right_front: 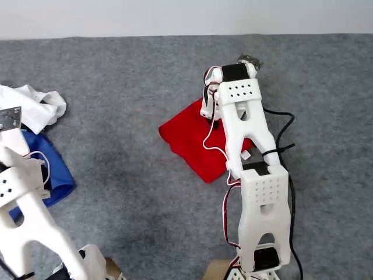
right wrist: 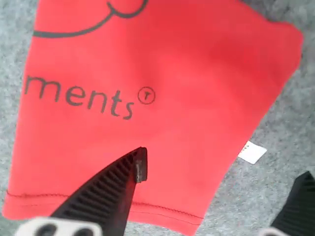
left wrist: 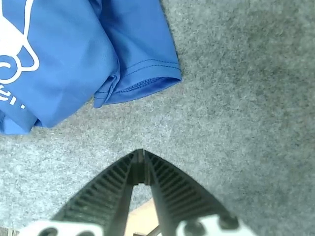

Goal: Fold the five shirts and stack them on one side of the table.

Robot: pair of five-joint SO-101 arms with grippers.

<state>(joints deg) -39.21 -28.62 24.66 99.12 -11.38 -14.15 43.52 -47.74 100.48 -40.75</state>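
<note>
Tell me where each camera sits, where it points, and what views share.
High view: fixed above the table, looking down on the red shirt, blue shirt and white shirt; the left arm and right arm show.
Left wrist view: on the left arm, facing down past the shut left gripper at the blue shirt's hem.
Right wrist view: on the right arm, facing down past the open right gripper onto the red shirt.
Shared: high and left wrist both show the blue shirt; high and right wrist, the red shirt.

The table [right_front: 128, 198] is covered with a grey, felt-like fabric. A plain white wall [right_front: 175, 17] is seen along its far edge. The surface is evenly lit.
</note>
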